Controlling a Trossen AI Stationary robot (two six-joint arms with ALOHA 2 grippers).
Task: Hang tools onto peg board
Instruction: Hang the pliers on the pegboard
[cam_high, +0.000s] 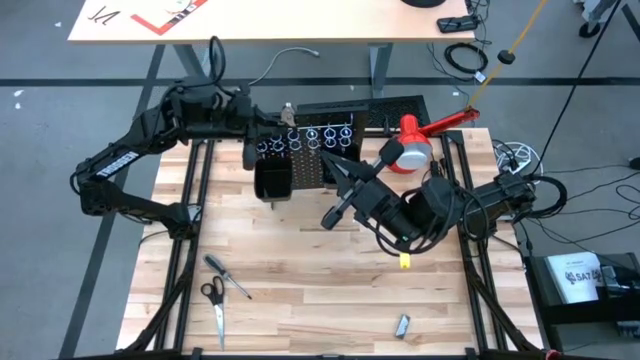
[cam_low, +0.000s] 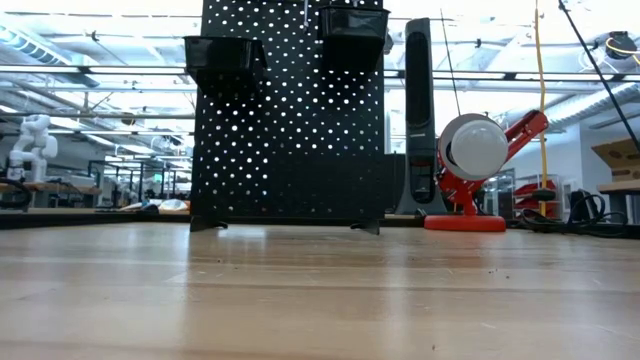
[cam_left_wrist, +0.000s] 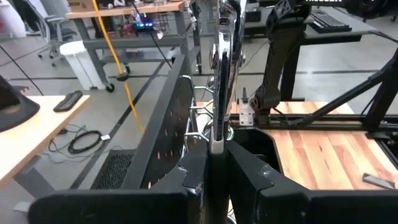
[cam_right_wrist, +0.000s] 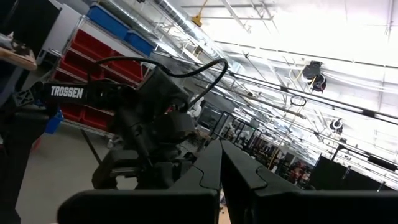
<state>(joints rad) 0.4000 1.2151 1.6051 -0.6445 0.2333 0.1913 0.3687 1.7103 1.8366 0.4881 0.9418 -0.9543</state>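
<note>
High view showed the peg board (cam_high: 318, 150) at upper centre of the frame, with its silver rings (cam_high: 310, 137) in a row and a black bin (cam_high: 272, 180) at its left. The left gripper (cam_high: 283, 120) sat at the board's upper left edge, clenched on a thin silver tool that only the left wrist view made plain: there a wrench (cam_left_wrist: 222, 74) stood upright between the dark fingers (cam_left_wrist: 186, 180), its lower end in their grip and the board's rings behind it. The right gripper (cam_high: 333, 214) lay mid-frame, just below the board, pinched shut and holding nothing; its own wrist view looked up at the ceiling and the other arm, with no tool in sight.

Low view showed neither gripper — only the board (cam_low: 288, 120) upright on the table (cam_low: 320, 300), two bins (cam_low: 224, 55) hung at its top, and the red lamp (cam_low: 478, 165) to the right. The lamp (cam_high: 415, 145) stood right of the board from above.

Scissors (cam_high: 214, 305) and a screwdriver (cam_high: 227, 275) lay at lower left of the high view, well apart from the board — a small metal piece (cam_high: 401, 325) lay at lower centre-right.
</note>
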